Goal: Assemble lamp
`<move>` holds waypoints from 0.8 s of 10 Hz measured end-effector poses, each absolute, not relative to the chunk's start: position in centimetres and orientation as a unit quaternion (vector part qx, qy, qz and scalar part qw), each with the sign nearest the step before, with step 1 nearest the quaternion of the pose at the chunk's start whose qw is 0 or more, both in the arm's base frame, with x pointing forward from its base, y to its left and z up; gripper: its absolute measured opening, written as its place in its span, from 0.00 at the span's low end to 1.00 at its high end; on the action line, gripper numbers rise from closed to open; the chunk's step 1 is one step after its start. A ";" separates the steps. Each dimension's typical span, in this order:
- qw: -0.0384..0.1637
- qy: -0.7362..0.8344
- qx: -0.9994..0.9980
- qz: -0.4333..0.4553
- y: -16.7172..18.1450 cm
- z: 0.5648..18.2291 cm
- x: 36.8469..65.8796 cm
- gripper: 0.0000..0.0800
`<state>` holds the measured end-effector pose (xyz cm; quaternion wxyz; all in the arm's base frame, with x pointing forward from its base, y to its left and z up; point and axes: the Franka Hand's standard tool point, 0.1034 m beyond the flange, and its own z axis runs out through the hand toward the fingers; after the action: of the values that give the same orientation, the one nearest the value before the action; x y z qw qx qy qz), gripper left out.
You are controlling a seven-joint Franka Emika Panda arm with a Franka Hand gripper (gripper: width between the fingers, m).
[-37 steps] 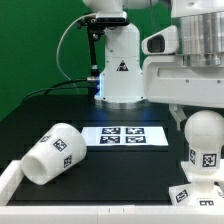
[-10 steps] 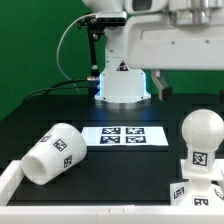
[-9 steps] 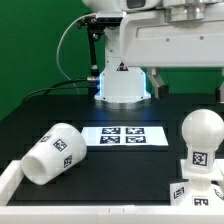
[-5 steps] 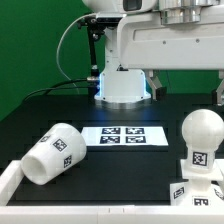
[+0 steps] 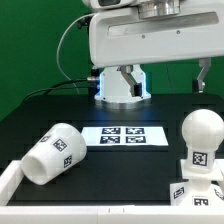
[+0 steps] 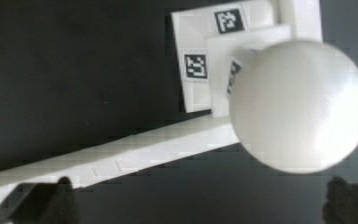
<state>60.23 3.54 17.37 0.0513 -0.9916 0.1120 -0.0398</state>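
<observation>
1. Wrist view: the end effector [image 6: 201,205] hangs released, fingers wide apart with the bulb and black counter [image 6: 69,90] in view between them.
2. The bulb [image 6: 297,105] stands beneath it on the base [image 5: 186,190], long axis vertical, at the exterior view's right.
3. The shade [image 5: 55,152] lies on its side, well apart at the exterior view's left. We judge it comes next, a reach down and leftward.

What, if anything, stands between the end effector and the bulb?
Nothing visible does. In the wrist view the bulb shows uncovered beyond the open end effector, with nothing across it. The shade lies on its side at the exterior view's left, and the marker board lies flat, apart from the bulb.
</observation>
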 end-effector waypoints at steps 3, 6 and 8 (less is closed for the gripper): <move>0.051 0.115 -0.991 -0.039 3.5 17.3 60.2 0.87; 0.065 -0.068 -0.994 -0.060 -0.2 17.9 59.5 0.87; 0.100 -0.173 -0.977 -0.082 -4.9 17.9 58.7 0.87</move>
<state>58.67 -4.85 17.88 0.0997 -0.9765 -0.1725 -0.0817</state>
